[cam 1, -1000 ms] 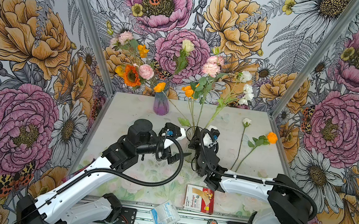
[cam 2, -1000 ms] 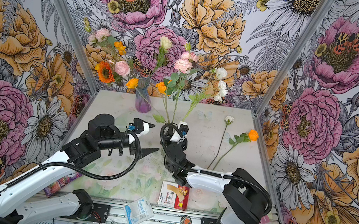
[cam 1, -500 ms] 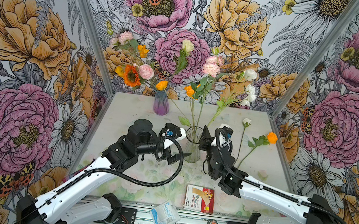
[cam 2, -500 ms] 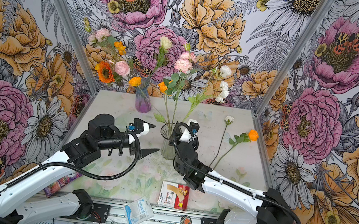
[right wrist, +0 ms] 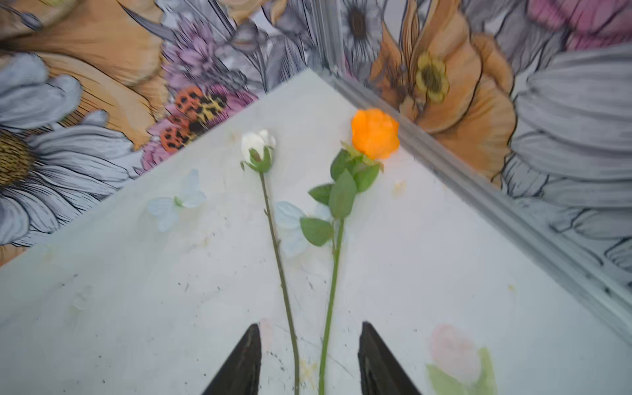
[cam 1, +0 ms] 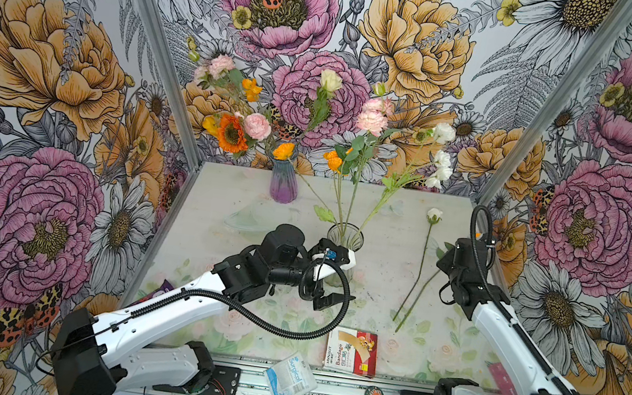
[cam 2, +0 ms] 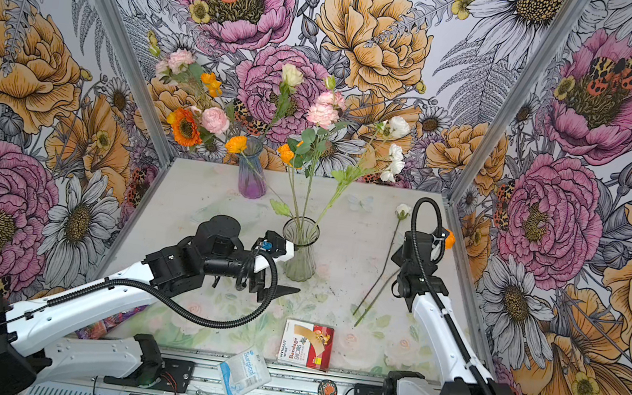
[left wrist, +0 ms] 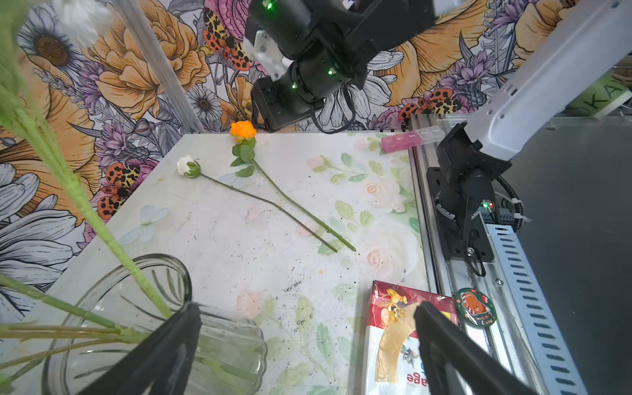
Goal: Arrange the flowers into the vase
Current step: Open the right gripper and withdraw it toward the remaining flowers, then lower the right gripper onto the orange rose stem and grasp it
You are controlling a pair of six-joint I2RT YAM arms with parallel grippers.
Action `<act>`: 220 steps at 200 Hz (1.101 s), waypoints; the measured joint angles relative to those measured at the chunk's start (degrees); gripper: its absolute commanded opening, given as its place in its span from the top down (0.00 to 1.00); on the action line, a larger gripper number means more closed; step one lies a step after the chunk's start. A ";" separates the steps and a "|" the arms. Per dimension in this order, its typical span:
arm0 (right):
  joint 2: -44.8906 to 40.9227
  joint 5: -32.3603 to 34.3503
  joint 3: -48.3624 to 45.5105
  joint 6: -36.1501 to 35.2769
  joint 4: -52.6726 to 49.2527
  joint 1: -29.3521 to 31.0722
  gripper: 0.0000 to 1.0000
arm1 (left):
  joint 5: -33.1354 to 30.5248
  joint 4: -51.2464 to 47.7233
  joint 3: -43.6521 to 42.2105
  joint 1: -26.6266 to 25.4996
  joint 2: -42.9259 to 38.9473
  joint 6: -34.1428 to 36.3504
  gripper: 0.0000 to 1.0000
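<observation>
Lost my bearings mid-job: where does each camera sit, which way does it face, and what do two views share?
Top views: high at the front, looking down toward the back wall; left arm, right arm and clear vase show.
Left wrist: beside the clear vase, facing across the table toward the right arm; open left gripper in frame.
Right wrist: over the table, facing its far right corner; only the half-open right gripper shows.
Shared: both wrist views show the white rose and orange rose.

Arms: white link shells point(cam 1: 172, 308), black joint housings point(cam 1: 282, 244), black corrugated cable conduit point(cam 1: 278, 331). Black tapered fingers point(right wrist: 242, 362). Green LEDs point(left wrist: 330, 71) on a wrist joint.
</observation>
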 measured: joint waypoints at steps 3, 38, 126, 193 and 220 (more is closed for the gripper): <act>1.73 -1.27 0.09 -0.17 -0.26 -0.83 0.58 | -0.04 -0.11 0.00 -0.17 0.09 0.02 0.01; 18.03 -11.10 3.21 0.20 -3.58 -4.55 0.58 | -0.76 -0.44 0.00 -2.16 0.09 0.42 0.01; 27.58 -13.60 11.13 0.22 -4.17 -6.29 0.60 | -1.16 -0.87 0.00 -3.13 -0.17 1.46 0.01; 29.83 -14.60 11.41 0.20 -3.98 -6.43 0.90 | -1.14 -1.51 0.00 -3.17 -0.24 1.62 0.01; 30.38 -15.04 11.82 0.04 -3.72 -6.43 0.96 | -1.16 -1.53 0.00 -3.21 -0.22 1.62 0.01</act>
